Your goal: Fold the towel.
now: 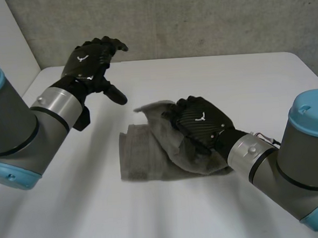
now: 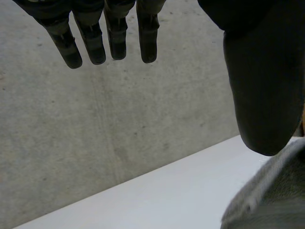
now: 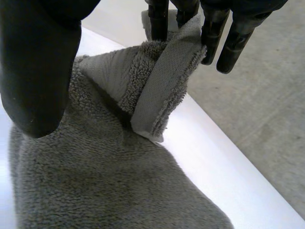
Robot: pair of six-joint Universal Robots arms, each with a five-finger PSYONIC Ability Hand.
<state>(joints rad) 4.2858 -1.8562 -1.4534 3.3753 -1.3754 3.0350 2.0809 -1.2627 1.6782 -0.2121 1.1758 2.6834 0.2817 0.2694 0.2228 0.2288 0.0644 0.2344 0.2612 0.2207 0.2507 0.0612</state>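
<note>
**Towel**: grey terry, approx. at ctr of the white table. It is partly folded and bunched. Lower layers lie flat on the tabletop. One flap is lifted off them on the far side.

**Right hand**: sits on top of the towel, twd. its right end, palm down, w/ digits curled over the raised flap.
- Right wrist view: the flap's hemmed edge runs up between the fingers and is pinched there.
- Thumb is straight, beside the flap and above the towel pile. Thumb/towel contact cannot be told.
- Rest of the towel spreads out under the palm.

**Left hand**: raised above the table's far-left area, well apart from the towel, pointing twd. the grey wall.
- Left wrist view: digits straight, side by side, thumb extended and apart from them. Nothing held.
- A towel portion lies near the thumb tip in that view, no contact visible.

**Arms:** left arm and right arm, grey w/ light-blue caps, enter from the near side.
</note>
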